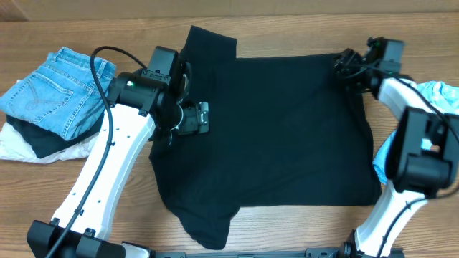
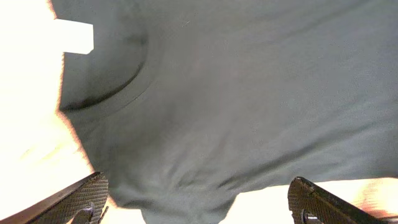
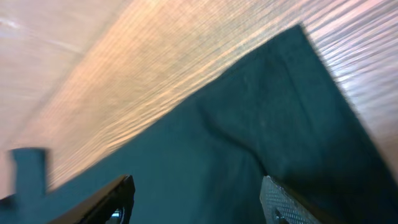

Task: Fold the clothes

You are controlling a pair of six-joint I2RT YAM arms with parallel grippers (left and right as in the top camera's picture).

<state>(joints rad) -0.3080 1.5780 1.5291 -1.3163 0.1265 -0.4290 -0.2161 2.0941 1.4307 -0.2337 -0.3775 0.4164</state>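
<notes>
Directly below the left gripper (image 1: pixel 195 118): the collar edge of the black shirt (image 1: pixel 280 136), spread flat on the desk (image 1: pixel 287 29), with the white tag (image 2: pixel 73 36) just ahead of the fingers (image 2: pixel 78 196). Jaws apart, gripping nothing. Below the right gripper (image 1: pixel 346 66): the shirt's far hem corner. Jaws likewise apart and empty. Left arm (image 1: pixel 115 165) reaching in from the near edge, bent over the collar. Right arm (image 1: pixel 419 143) arched along the hem side, wrist tipped down.

1. Wooden table (image 1: pixel 301 229); light brown grain.
2. Centre: black T-shirt (image 1: pixel 287 129) spread flat; sleeves towards left.
3. Far left: white cloth (image 1: pixel 29 149) on table; dark garment (image 1: pixel 44 140) and jeans (image 1: pixel 50 89) stacked above.
4. Right edge: light blue cloth (image 1: pixel 441 93).
</notes>
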